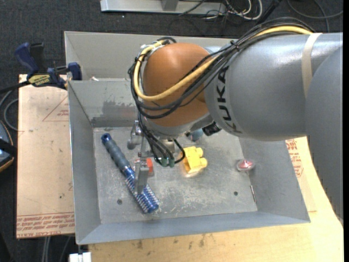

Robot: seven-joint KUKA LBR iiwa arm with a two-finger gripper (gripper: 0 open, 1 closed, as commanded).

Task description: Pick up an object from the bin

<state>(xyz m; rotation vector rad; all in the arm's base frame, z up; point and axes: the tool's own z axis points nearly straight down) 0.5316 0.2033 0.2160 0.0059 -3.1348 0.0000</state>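
A blue brush (121, 163) lies slantwise on the bin's left floor, its handle toward the back left and its bristled head (146, 200) near the front wall. My gripper (143, 174) hangs under the arm's wrist, just over the brush where handle meets head. Whether it touches the brush I cannot tell. A yellow toy block (193, 160) sits on the floor a short way to the gripper's right.
A small pink and clear object (245, 165) rests on the floor at the right. The arm and its orange cover with cables hang over the back and middle of the bin. The bin's sloped walls close in on all sides.
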